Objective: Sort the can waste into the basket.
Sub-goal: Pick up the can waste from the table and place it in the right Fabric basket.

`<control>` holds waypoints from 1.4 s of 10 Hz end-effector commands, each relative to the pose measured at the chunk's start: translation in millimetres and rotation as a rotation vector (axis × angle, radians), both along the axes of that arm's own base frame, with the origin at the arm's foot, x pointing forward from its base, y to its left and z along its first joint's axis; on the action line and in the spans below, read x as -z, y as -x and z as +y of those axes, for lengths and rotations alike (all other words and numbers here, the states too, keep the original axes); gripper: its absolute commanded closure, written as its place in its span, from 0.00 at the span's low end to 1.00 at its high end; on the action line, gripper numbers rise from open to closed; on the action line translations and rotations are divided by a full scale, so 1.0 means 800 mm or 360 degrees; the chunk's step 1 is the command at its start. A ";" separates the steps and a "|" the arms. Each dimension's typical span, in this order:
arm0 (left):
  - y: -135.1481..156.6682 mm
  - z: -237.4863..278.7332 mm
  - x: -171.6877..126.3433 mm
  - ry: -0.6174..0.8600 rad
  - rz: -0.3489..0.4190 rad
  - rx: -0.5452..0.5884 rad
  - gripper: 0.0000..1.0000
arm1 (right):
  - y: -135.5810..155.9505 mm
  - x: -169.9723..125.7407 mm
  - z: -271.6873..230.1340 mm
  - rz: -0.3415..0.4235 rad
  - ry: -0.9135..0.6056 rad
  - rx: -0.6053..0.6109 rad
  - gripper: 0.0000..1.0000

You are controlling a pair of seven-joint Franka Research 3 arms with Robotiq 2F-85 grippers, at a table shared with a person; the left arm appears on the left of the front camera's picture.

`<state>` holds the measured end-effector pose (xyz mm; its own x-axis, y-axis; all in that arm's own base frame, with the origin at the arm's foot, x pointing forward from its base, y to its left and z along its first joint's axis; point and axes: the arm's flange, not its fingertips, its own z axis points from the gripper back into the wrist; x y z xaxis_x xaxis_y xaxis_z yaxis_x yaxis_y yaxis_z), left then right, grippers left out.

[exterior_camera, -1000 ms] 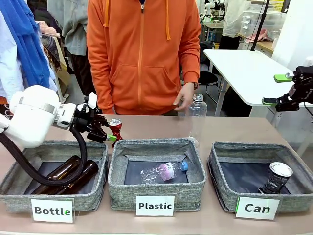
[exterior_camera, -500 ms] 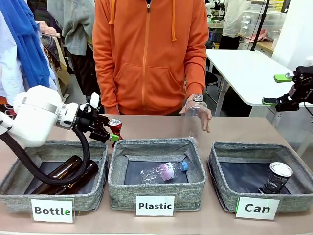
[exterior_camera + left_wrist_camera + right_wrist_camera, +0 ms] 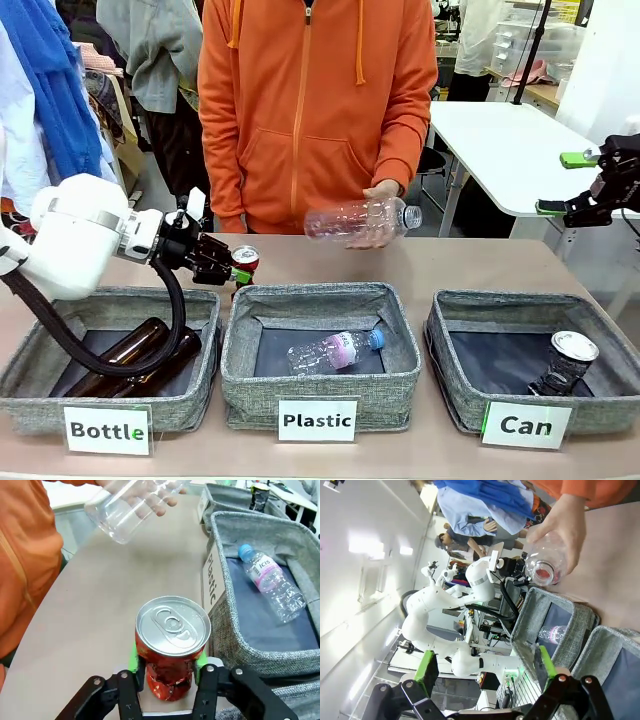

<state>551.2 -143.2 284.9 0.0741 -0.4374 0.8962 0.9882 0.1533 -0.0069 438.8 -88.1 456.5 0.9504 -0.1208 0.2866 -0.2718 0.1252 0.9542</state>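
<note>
My left gripper (image 3: 236, 270) is shut on a crushed red can (image 3: 243, 260) just behind the gap between the left and middle bins. In the left wrist view the green pads squeeze the can (image 3: 172, 645) below its silver top, and the gripper (image 3: 167, 662) holds it over the tabletop. A dark can (image 3: 566, 362) stands in the grey basket labelled "Can" (image 3: 452, 395) at the right. My right gripper (image 3: 571, 184) hangs open and high beyond that basket, nothing between its fingers (image 3: 427, 671).
A person in an orange hoodie holds a clear plastic bottle (image 3: 358, 220) sideways above the table's far middle. The "Plastic" bin (image 3: 250, 385) holds a small bottle (image 3: 336, 350). The "Bottle" bin (image 3: 30, 385) holds brown glass bottles (image 3: 140, 355).
My left gripper has shut on the red can and tilted it slightly. The person picked the clear bottle up from the table and turned it sideways. The right arm stayed still.
</note>
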 end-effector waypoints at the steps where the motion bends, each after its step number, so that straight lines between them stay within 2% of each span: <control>1: -0.007 -0.005 0.002 0.0016 0.0004 -0.0031 0.95 | 0.002 -0.002 -0.003 -0.0032 0.0013 -0.0026 0.00; 2: -0.009 -0.005 0.003 0.0013 0.0002 -0.0040 1.00 | 0.002 -0.002 -0.003 -0.0032 0.0013 -0.0026 0.00; 4: -0.009 -0.005 0.003 0.0036 0.0011 -0.0054 1.00 | 0.002 -0.002 -0.003 -0.0032 0.0013 -0.0026 0.00; 5: -0.008 -0.001 -0.002 0.0042 -0.0021 -0.0087 1.00 | 0.002 -0.002 -0.003 -0.0032 0.0013 -0.0026 0.00; 7: 0.005 0.044 -0.054 0.0113 -0.0045 -0.0156 1.00 | 0.002 -0.002 -0.003 -0.0032 0.0013 -0.0026 0.00; 9: 0.058 0.123 -0.128 0.0031 -0.0019 -0.0136 1.00 | 0.002 -0.002 -0.003 -0.0032 0.0013 -0.0026 0.00; 11: 0.140 0.197 -0.182 -0.0016 0.0031 0.0002 1.00 | 0.002 -0.002 -0.003 -0.0032 0.0013 -0.0026 0.00; 13: 0.218 0.255 -0.213 0.0151 0.0017 0.0132 1.00 | 0.002 -0.002 -0.003 -0.0032 0.0013 -0.0026 0.00; 14: 0.266 0.268 -0.220 0.0313 0.0088 0.0118 1.00 | 0.002 -0.002 -0.003 -0.0032 0.0013 -0.0026 0.00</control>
<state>359.6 63.6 456.9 0.0603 -0.3446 0.9368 0.9967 0.0712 -0.0379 438.8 -88.5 456.5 0.9503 -0.1211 0.2867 -0.2720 0.1250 0.9542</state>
